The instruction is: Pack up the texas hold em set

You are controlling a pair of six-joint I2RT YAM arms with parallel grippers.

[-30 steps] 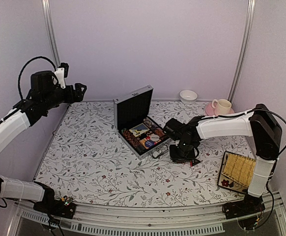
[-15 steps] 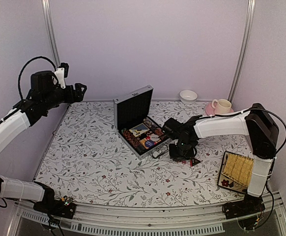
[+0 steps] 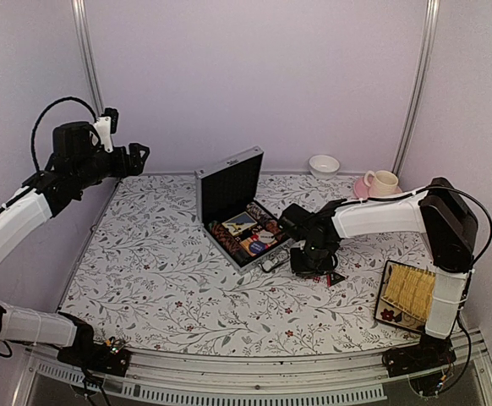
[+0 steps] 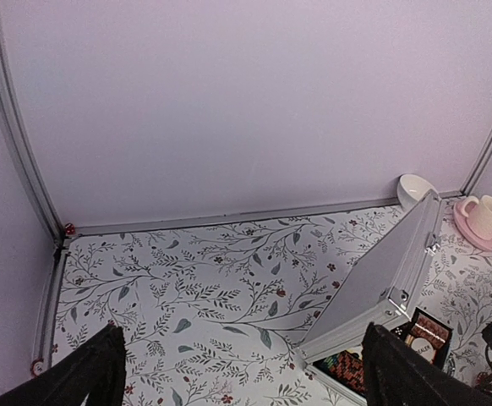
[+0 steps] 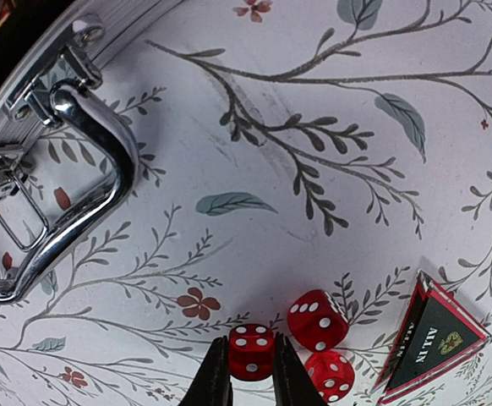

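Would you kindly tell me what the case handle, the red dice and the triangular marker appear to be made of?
The case handle looks like polished chromed metal, given its bright, mirror-like highlights. The red dice seem to be glossy, slightly translucent plastic with white pips. The triangular marker appears flat and matt black with a red edge, either card or plastic; I cannot tell which.

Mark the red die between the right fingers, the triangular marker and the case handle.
red die [image 5: 251, 352]: right wrist view, middle of the die.
triangular marker [image 5: 433, 342]: right wrist view, its black face.
case handle [image 5: 126, 165]: right wrist view, the bend of the chrome bar.
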